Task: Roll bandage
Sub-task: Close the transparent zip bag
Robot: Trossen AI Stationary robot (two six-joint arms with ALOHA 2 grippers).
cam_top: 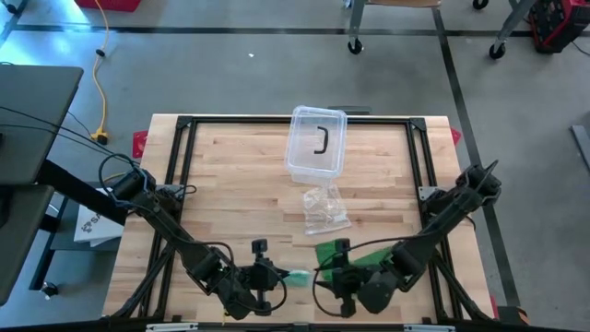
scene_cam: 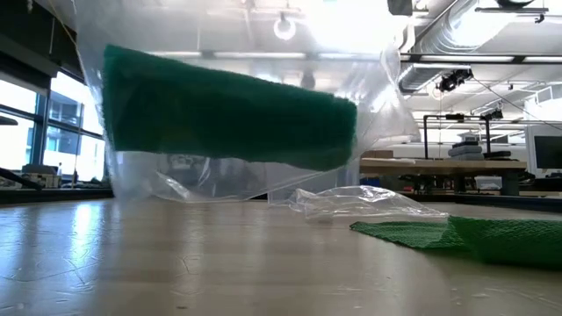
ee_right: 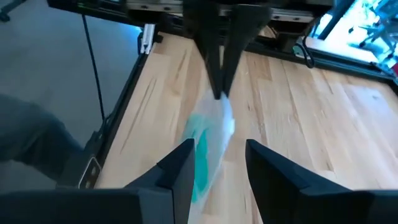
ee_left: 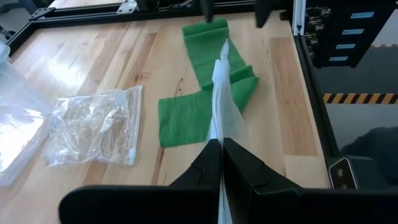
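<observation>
Left claw pinches bagged bandage roll, long axis level; right claw open.

Both arms were matte black, built of slim tubular links joined by rounded joint housings, with thin black cables looping loosely beside them. The left gripper ended in two smooth, wedge-shaped black fingers on a broad bar; the right gripper had matching angular black fingers.

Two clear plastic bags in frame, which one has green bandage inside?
The bag pinched shut in the left gripper, lifted off the table, with a green roll inside. The other bag lies flat on the wood beside the clear container, no green in it.
</observation>
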